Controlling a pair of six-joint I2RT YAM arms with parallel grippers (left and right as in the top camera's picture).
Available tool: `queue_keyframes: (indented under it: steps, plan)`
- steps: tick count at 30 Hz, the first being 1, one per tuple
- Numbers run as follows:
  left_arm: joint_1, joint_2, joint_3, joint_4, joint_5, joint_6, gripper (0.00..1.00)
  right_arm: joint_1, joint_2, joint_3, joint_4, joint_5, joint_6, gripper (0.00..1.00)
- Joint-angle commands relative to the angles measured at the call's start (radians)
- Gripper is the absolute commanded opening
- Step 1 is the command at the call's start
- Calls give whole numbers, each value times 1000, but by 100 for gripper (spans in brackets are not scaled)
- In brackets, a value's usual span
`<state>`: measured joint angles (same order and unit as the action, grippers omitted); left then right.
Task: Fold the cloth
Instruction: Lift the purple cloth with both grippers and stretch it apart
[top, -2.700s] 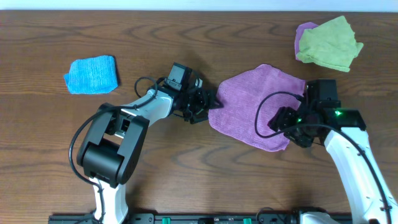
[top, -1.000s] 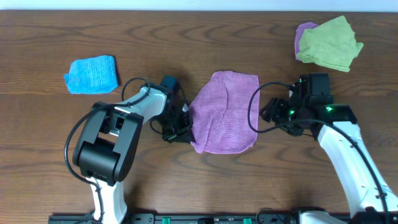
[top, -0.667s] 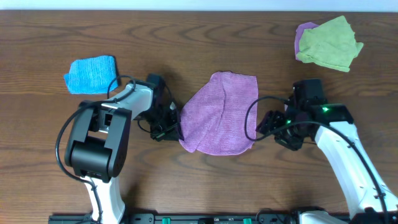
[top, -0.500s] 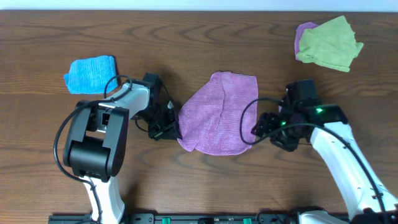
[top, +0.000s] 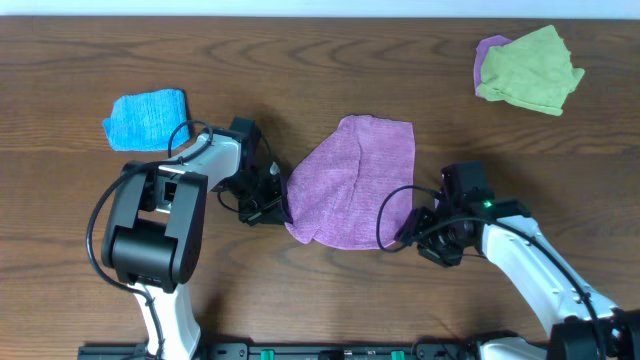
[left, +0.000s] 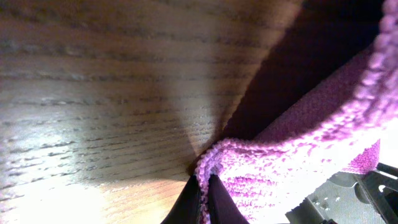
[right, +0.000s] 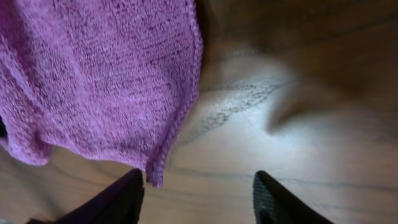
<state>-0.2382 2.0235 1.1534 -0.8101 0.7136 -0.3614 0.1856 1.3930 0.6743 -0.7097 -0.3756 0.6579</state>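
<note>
The purple cloth (top: 355, 185) lies in the middle of the table, with creases running through it. My left gripper (top: 276, 206) is shut on its left edge; in the left wrist view the two dark fingertips (left: 194, 202) pinch the cloth's hem (left: 211, 163) low over the wood. My right gripper (top: 408, 236) sits at the cloth's lower right corner. In the right wrist view that gripper (right: 199, 199) is open, the cloth (right: 93, 74) fills the upper left, and its corner (right: 154, 177) hangs just beside the left finger (right: 118, 199), with bare wood between the fingers.
A folded blue cloth (top: 147, 120) lies at the far left. A green cloth (top: 530, 68) rests on another purple one (top: 488, 50) at the far right corner. The table's front edge runs below both arms.
The left gripper has pulled the cloth to the left, then stopped. The right gripper, free of the cloth, has moved down and left to its lower right corner.
</note>
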Motion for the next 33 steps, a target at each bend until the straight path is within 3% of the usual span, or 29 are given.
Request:
queue_keyframes:
  steps: [1,14,17,19,20,27,33]
  plan:
    - [2,13,-6,10,-58,18,6,16,2,-23,31,-22,47,54]
    - [2,13,-6,18,-31,23,6,71,97,-32,144,-18,75,42]
    - [2,13,-6,18,-29,26,6,71,117,-32,154,-16,74,27]
    - [2,13,-6,18,-24,29,6,71,118,-32,157,2,74,3]
    - [2,13,-6,19,-7,50,6,71,117,-31,156,10,72,1]
    - [3,7,-6,3,123,203,6,68,63,-13,121,20,47,1]
    - [4,-48,-5,-54,168,228,6,68,-97,42,5,40,32,1]
